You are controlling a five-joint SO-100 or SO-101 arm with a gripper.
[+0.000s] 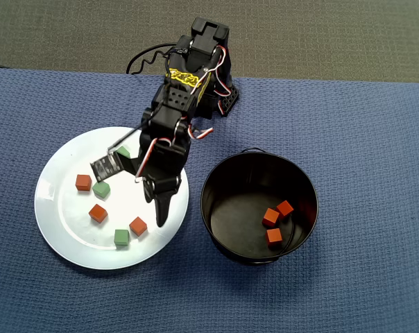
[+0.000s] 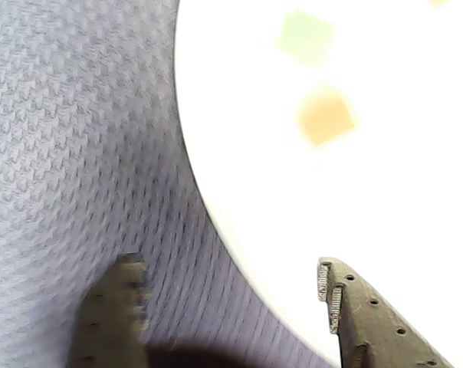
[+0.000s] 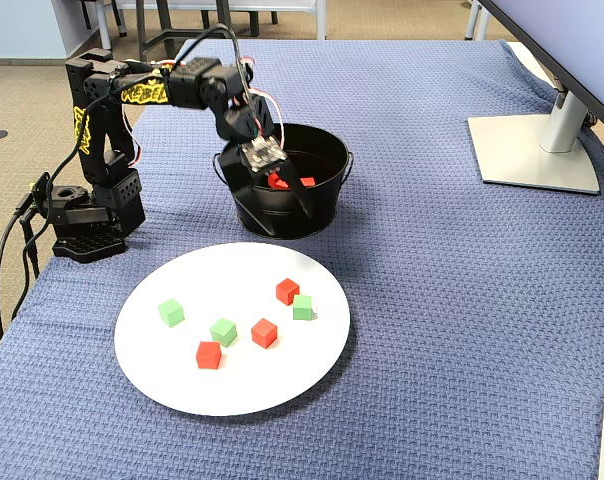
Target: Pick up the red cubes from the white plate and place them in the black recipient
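Red cubes, three of them, lie on the white plate just left of the empty, parted gripper in the overhead view, probably nearest, while three sit in the black recipient.

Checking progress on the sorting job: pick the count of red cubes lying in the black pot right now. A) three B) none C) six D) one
A: the overhead view shows three red cubes on the floor of the black pot, while three more red ones sit on the white plate with the green cubes.
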